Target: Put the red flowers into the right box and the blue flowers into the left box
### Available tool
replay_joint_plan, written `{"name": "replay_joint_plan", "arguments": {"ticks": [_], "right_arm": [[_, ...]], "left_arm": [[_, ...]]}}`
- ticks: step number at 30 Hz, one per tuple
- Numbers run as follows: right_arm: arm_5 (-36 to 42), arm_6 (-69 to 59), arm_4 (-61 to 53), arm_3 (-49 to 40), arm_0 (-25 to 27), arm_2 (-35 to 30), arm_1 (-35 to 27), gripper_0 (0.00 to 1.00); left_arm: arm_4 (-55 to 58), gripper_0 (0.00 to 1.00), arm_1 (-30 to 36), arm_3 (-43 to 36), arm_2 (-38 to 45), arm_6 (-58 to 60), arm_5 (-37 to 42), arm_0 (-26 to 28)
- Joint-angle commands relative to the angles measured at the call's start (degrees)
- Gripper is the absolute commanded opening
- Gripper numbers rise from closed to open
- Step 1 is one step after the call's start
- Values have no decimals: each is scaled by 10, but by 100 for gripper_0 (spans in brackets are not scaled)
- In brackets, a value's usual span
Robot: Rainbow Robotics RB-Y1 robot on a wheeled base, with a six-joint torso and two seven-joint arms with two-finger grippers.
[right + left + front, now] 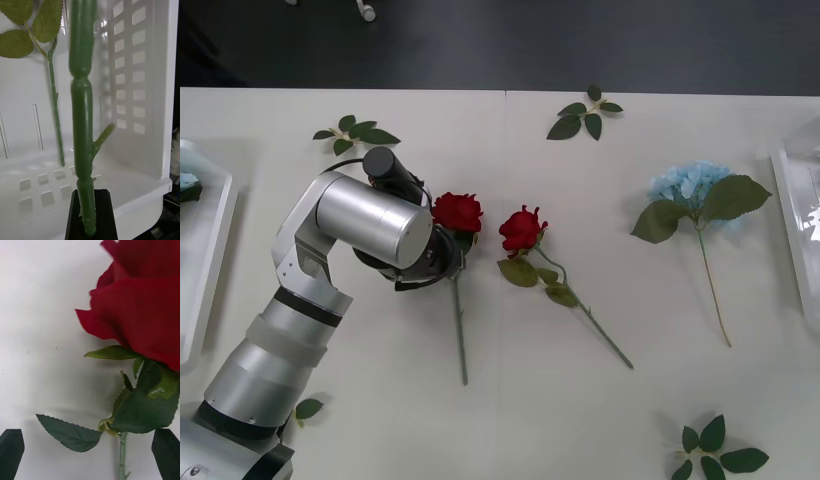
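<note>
The light rose (142, 315) (soft bloom) is best taken at its stiff stem (122, 455), between the left gripper's (88, 453) wide-open, empty fingers (11, 453).

left arm: reached forward, elbow bent, wrist angled down
left pincer (90, 453): fingers spread wide
right pincer (90, 215): clamped shut on a stem

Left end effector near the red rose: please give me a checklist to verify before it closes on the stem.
1. Left end effector open: ok, fingers apart at both corners.
2. Rose stem between the fingers: ok, though nearer one finger.
3. Leaf out of the closing path: not ok, it lies between the fingers.
4. Second red rose apart from the target rose: ok.
5. Right end effector already holds a stem at the right box: ok.
</note>
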Motion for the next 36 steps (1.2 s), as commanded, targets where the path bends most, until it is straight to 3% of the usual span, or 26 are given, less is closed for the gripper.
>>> {"name": "replay_joint_plan", "arguments": {"ticks": [1,4,5,6,7,9,14,19,21,22,24,30,36], "right_arm": [[-19,-29,10,5,-12,20,-11,0],[-32,-28,11,12,-12,20,-11,0],[-38,-25,10,13,-12,20,-11,7],[-44,-23,11,14,-12,20,-11,20],[-50,-22,11,17,-12,20,-11,41],[-57,-20,11,18,-13,20,-11,60],[-56,-20,13,18,-16,21,-11,61],[-45,-15,-3,17,-31,20,-13,61],[-29,-9,-17,13,-41,19,-17,61],[-7,-5,-32,4,-49,16,-21,61],[32,-1,-53,-16,-62,10,-26,61],[136,-10,-87,-99,-81,2,-24,61],[167,-16,-76,-163,-88,29,12,62]], "left_arm": [[-17,100,-22,6,-15,8,1,-17],[-25,100,-29,14,-15,8,-1,-18],[-26,100,-32,15,-16,7,-2,-18],[-28,100,-35,17,-17,7,-3,-17],[-30,100,-37,19,-19,7,-3,-17],[-35,100,-41,24,-25,8,-6,-18],[-49,100,-54,42,-28,9,-18,-19],[-60,74,-58,50,-30,9,-22,-19],[-63,55,-59,52,-34,8,-23,-19],[-65,33,-59,53,-35,9,-23,-19],[-66,3,-59,54,-39,9,-23,-19],[-66,0,-58,54,-42,9,-22,-19],[-62,0,-56,26,-39,10,-28,-18]]}}
